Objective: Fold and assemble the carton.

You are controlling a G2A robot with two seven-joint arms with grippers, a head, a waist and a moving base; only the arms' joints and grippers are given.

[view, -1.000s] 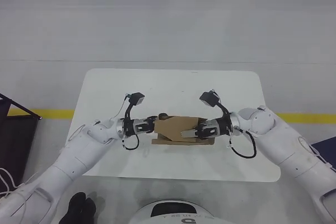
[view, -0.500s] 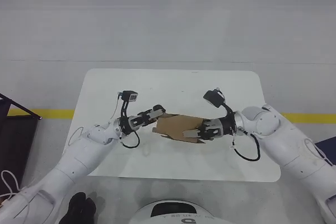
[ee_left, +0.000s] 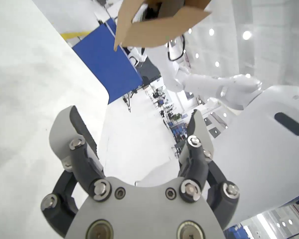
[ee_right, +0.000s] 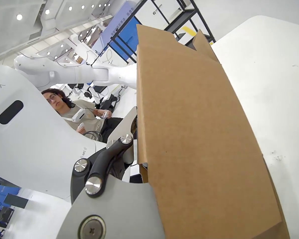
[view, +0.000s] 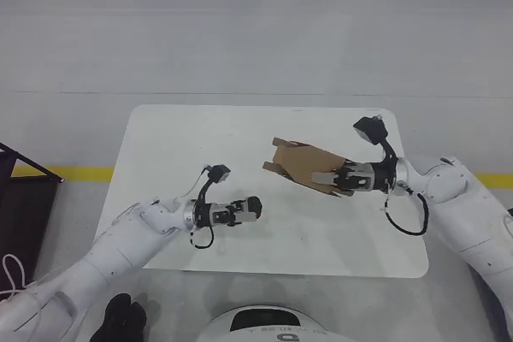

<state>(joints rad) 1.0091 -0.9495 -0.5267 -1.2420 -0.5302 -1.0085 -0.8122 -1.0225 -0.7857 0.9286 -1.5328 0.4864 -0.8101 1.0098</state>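
Left tool [view: 253, 207] hangs wide open, empty, over the near surface [view: 179, 145]. Farther right, the right tool [view: 335, 179] clamps one end of the tilted carton [view: 302, 162]. It should hold steady so the left can square the free end.

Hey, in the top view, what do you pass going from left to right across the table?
left gripper, open and empty → carton → right gripper, shut on the carton's right end
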